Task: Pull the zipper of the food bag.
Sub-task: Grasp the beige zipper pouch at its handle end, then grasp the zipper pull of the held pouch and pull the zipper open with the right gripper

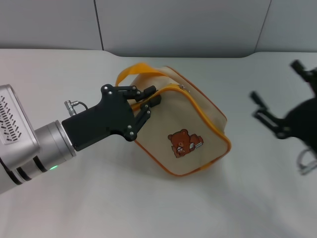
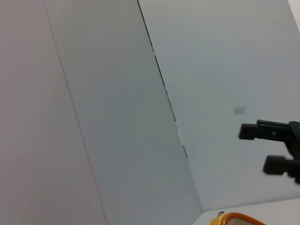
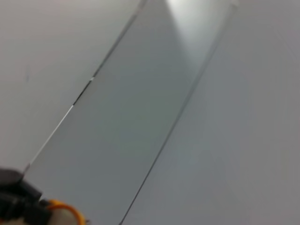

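Observation:
The food bag [image 1: 198,119], beige with orange piping and a brown bear print, lies tilted on the white table in the head view. Its zipper [image 1: 210,110] runs around the bear panel, with a small silvery pull tab [image 1: 183,88] near the top edge. The orange loop handle [image 1: 133,70] arcs over the bag's left end. My left gripper [image 1: 147,102] is shut on the bag's left corner, at the orange piping. My right gripper [image 1: 275,80] is open and hangs well to the right of the bag, touching nothing. It also shows far off in the left wrist view [image 2: 272,147].
The white table [image 1: 99,208] stretches all around the bag, with grey wall panels [image 1: 178,25] behind. The wrist views show mostly wall, plus a sliver of the bag's orange edge [image 2: 236,218] and, in the right wrist view, a part of the left gripper [image 3: 16,199].

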